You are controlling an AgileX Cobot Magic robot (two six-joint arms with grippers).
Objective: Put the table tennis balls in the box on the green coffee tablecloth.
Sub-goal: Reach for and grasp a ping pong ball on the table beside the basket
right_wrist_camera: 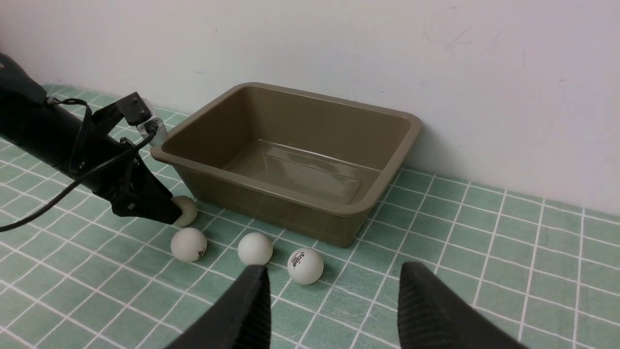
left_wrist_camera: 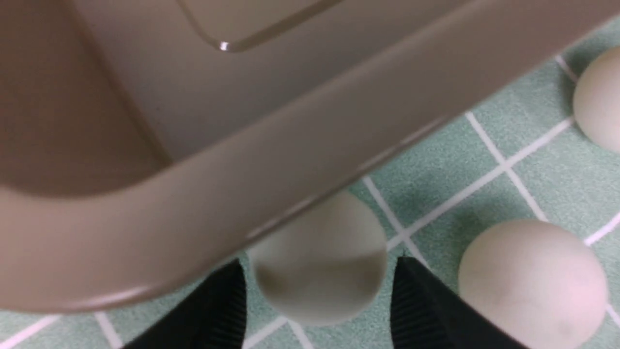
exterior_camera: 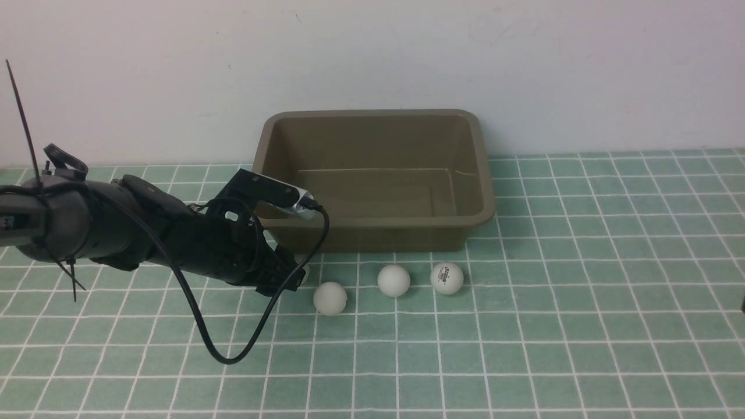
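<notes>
- Green tablecloth (exterior_camera: 582,326) covering the whole work surface, with everything resting on it.
- Box (exterior_camera: 372,142) upright against the back wall, open side up, nothing inside.
- Left gripper (exterior_camera: 291,273) down low at the box's near left corner, fingers (left_wrist_camera: 213,310) flanking the leftmost ball (left_wrist_camera: 317,257) on both sides. Very close against it in the left wrist view, but impossible to tell whether pinching or only bracketing.
- Right gripper (right_wrist_camera: 334,300) parted and empty, well apart from the balls. Clearly the farther arm for this pick.
- Leftmost ball down on the cloth, just beside the box's near wall, its top hidden behind the flared rim in the left wrist view. Box straight ahead of the fingers, so probably a lift clear of that rim first, then forward over the wall.
- Second ball (exterior_camera: 330,298), middle ball (exterior_camera: 394,280) and logo ball (exterior_camera: 447,277) in a loose row on the cloth in front of the box, none inside yet.
</notes>
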